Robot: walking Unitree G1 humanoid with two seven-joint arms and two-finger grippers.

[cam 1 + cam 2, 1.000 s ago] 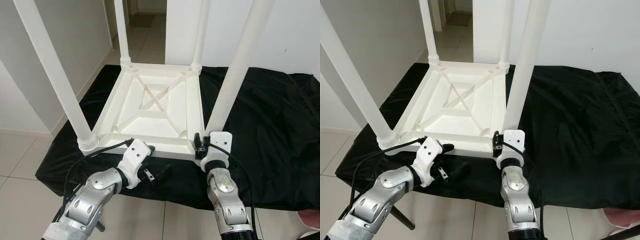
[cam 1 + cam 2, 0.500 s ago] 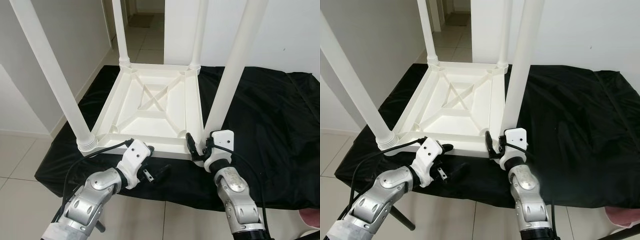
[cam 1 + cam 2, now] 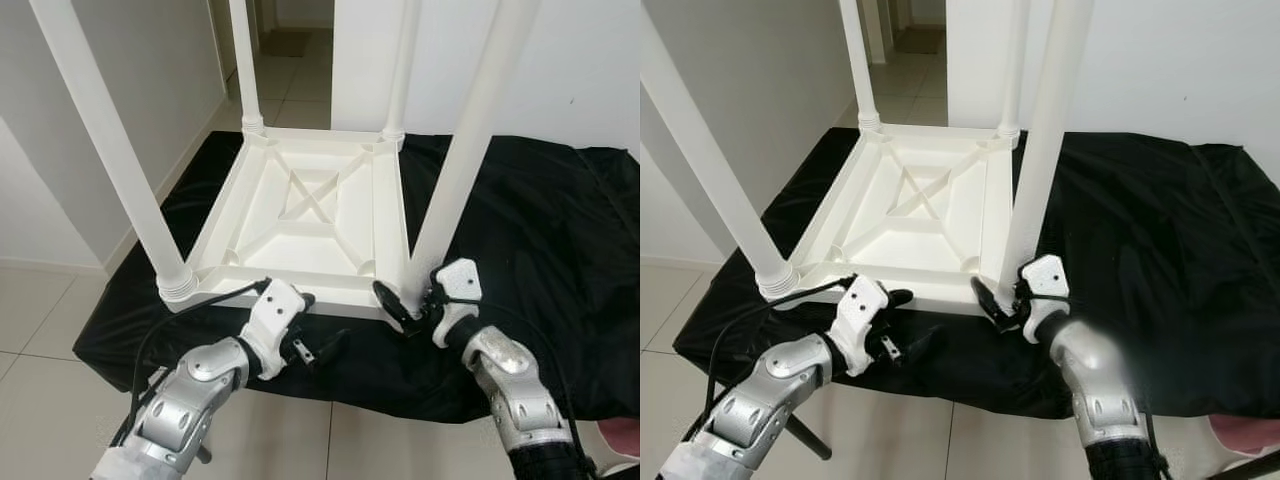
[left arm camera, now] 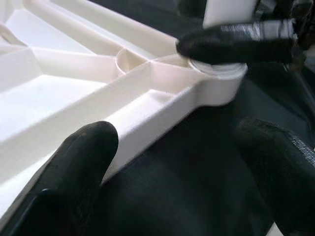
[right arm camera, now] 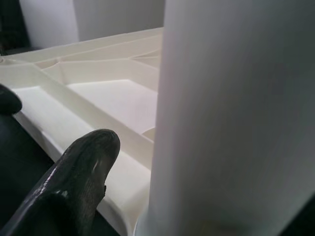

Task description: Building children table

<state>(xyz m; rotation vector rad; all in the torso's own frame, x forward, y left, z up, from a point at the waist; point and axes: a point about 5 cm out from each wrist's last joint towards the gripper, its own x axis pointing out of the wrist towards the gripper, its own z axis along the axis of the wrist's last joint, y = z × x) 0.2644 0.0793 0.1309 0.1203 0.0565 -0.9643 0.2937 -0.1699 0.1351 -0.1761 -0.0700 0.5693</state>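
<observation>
A white children's table (image 3: 310,215) lies upside down on a black cloth (image 3: 530,230), its legs pointing up. My left gripper (image 3: 320,320) is open at the table's near rim (image 4: 147,113). One of its fingers (image 4: 74,172) rests over the rim and the other lies on the cloth outside it. My right gripper (image 3: 408,303) is at the base of the near right leg (image 3: 465,150). It is open, with one finger (image 5: 78,182) lying across the front of the leg's collar, a small gap off the leg. Its other finger is hidden behind the leg.
The cloth-covered surface ends just in front of my arms, with white floor tiles (image 3: 40,330) below. A wall (image 3: 110,60) runs close along the left, and a corridor opens at the back. The near left leg (image 3: 120,170) rises beside my left arm. Something pink (image 3: 620,440) sits low right.
My right arm has swung out to the right and its wrist has turned, so its finger now points left across the leg's base. The left gripper has hardly moved.
</observation>
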